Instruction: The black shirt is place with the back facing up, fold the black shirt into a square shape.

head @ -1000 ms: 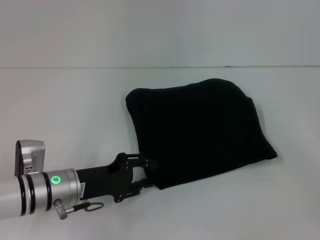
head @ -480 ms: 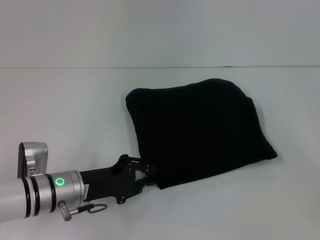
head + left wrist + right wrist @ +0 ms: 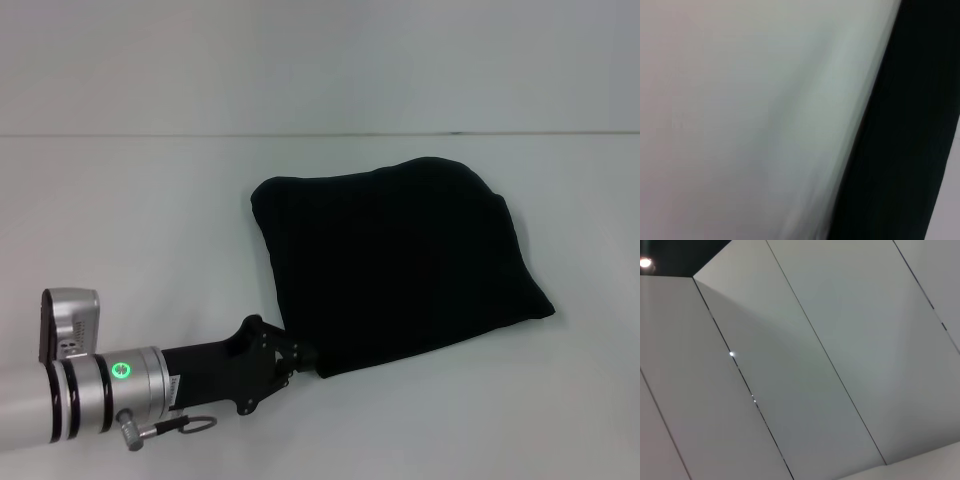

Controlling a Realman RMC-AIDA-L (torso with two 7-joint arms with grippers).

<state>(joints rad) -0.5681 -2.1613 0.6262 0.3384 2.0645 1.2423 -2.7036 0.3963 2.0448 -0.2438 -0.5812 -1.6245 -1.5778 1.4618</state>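
The black shirt (image 3: 400, 270) lies folded into a rough four-sided bundle on the white table (image 3: 150, 230), right of centre in the head view. My left gripper (image 3: 298, 360) is at the shirt's near left corner, low over the table, with its arm reaching in from the lower left. The left wrist view shows a strip of the shirt's black fabric (image 3: 910, 150) beside the white tabletop. My right gripper is out of view. The right wrist view shows pale wall panels (image 3: 805, 370) and a dark area with a bright light.
The table's far edge (image 3: 320, 135) meets a plain white wall. The white surface extends left of the shirt and in front of it. Nothing else stands on the table.
My left arm has barely moved. The gripper head looks narrower at the shirt's corner than before. The shirt has not moved.
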